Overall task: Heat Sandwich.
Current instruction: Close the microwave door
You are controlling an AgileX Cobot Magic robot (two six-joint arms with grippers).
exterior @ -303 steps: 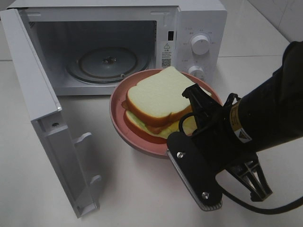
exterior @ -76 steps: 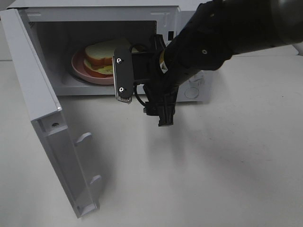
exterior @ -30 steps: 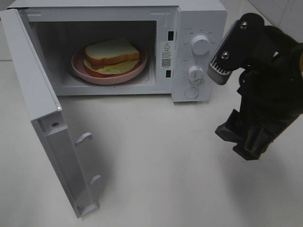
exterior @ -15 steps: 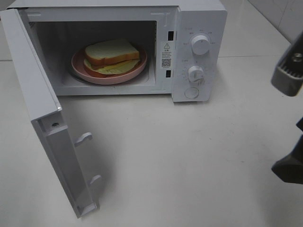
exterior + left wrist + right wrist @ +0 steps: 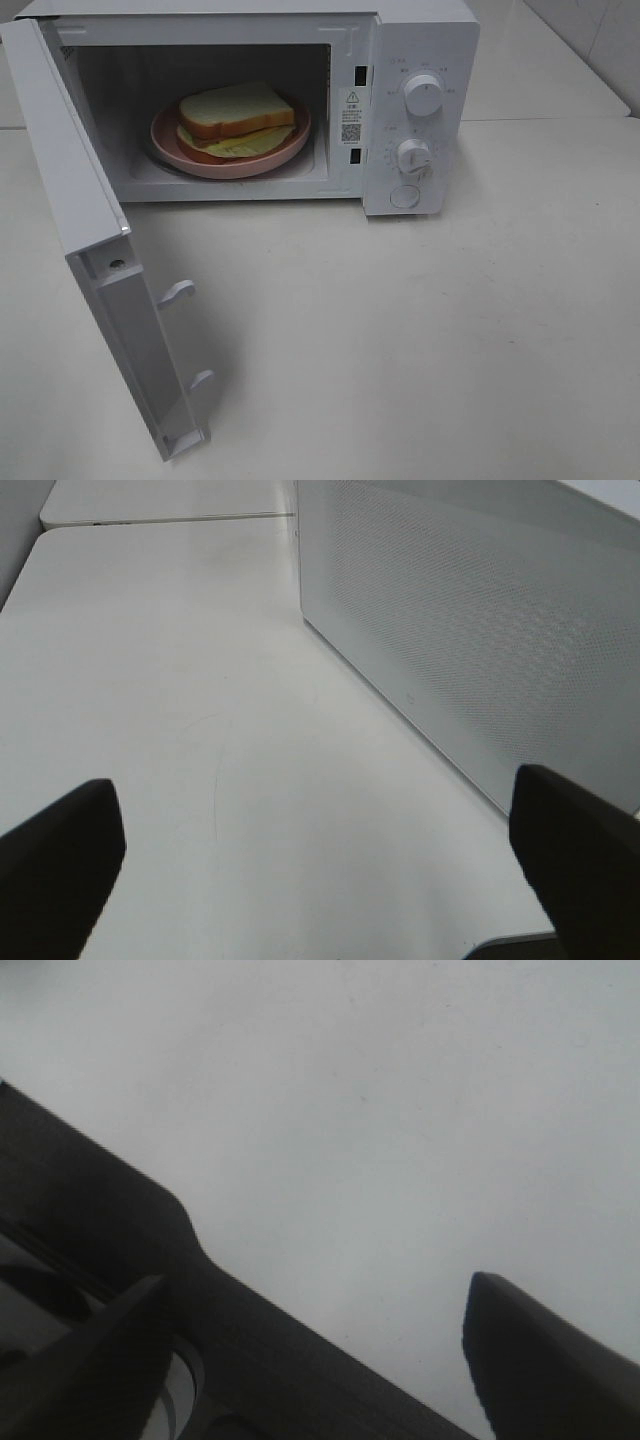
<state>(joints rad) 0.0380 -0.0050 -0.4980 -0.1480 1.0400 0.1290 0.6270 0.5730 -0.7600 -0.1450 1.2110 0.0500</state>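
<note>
I take this for a kitchen corner staged on a test bench: a white countertop microwave (image 5: 420, 60) stands alone on a bare white tabletop (image 5: 430, 340), with pale tiles (image 5: 603, 35) behind.

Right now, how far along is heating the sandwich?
Done: the sandwich sits on its pink plate inside the microwave. In hand: nothing; left claw and right claw are open and empty. Left: the door stands open, so shutting it and setting the dials remain.
</note>
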